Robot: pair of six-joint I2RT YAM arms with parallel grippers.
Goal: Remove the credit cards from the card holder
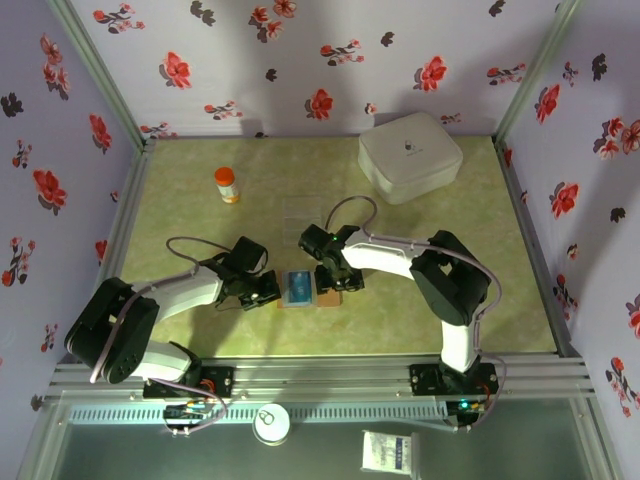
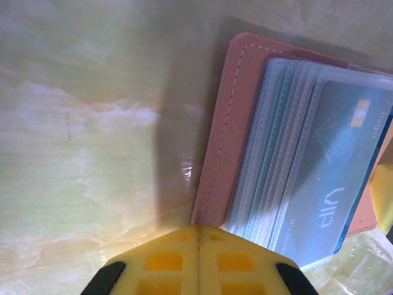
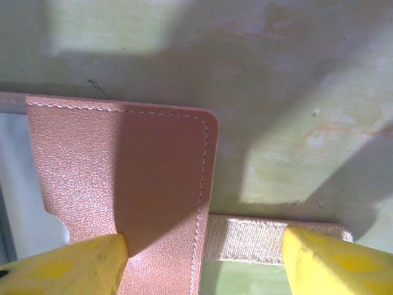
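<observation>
The left gripper's (image 2: pixel 198 232) yellow fingers meet flush, with nothing between them, just beside the card holder (image 2: pixel 216 147). It lies open on the pale green marbled tabletop (image 1: pixel 200 315) between the two arms. The credit cards (image 2: pixel 334 178) sit tucked in its clear sleeves, a blue one marked VIP uppermost. The right gripper (image 3: pixel 202 261) stands spread apart over the brown flap. Floral-papered walls (image 1: pixel 300 50) close three sides; a white rounded box (image 1: pixel 410 155) and a small orange bottle (image 1: pixel 227 184) sit toward the back.
</observation>
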